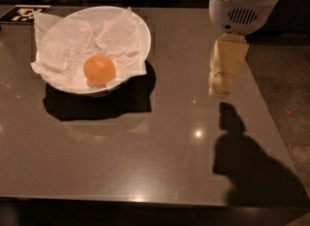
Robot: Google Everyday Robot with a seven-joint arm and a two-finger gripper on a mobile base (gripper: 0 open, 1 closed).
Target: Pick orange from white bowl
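Observation:
The orange is small, round and glossy. It lies in the white bowl, on the crumpled white paper napkin that lines it, at the far left of the dark table. My gripper hangs from the white arm housing at the upper right, above the table's right side. It is well to the right of the bowl and touches nothing.
A black-and-white marker tag lies at the table's far left corner. The table's right edge runs just right of the gripper, with speckled floor beyond. The arm's shadow falls on the near right of the table.

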